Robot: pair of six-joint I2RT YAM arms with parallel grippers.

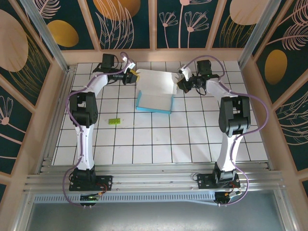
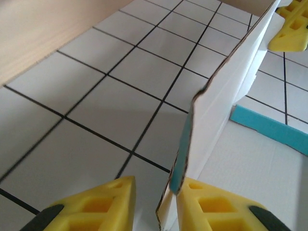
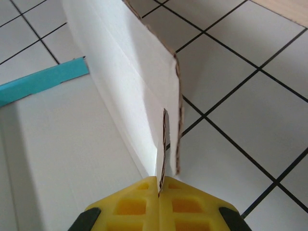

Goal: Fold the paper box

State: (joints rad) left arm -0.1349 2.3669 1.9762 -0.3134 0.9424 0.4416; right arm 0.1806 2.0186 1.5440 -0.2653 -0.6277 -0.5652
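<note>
At the far centre of the white tiled table (image 1: pixel 159 139) sits the paper box (image 1: pixel 155 91), a thin card piece, white inside and teal outside. It is partly formed: the near teal wall stands up and a white panel rises along the far side. The box lies between the two arms.

At its far left corner the left gripper (image 1: pixel 133 73) straddles an upright white flap. In the left wrist view the yellow jaws stand apart. The card rests against one finger (image 2: pixel 211 207) with a clear gap to the other, so nothing is pinched there.

At the far right corner the right gripper (image 1: pixel 183 79) has its yellow fingers (image 3: pixel 139 207) pressed together on the lower edge of a raised flap, clamped on the card.

A small lime-green block (image 1: pixel 114 121) lies well apart from the box, nearer the left arm.

Assessment: the step in hand appears to be securing both far corner flaps for folding. The next move calls for the left jaws to close fully on their flap. Both arms should then turn the flaps inward together, without dragging or creasing the light card.
</note>
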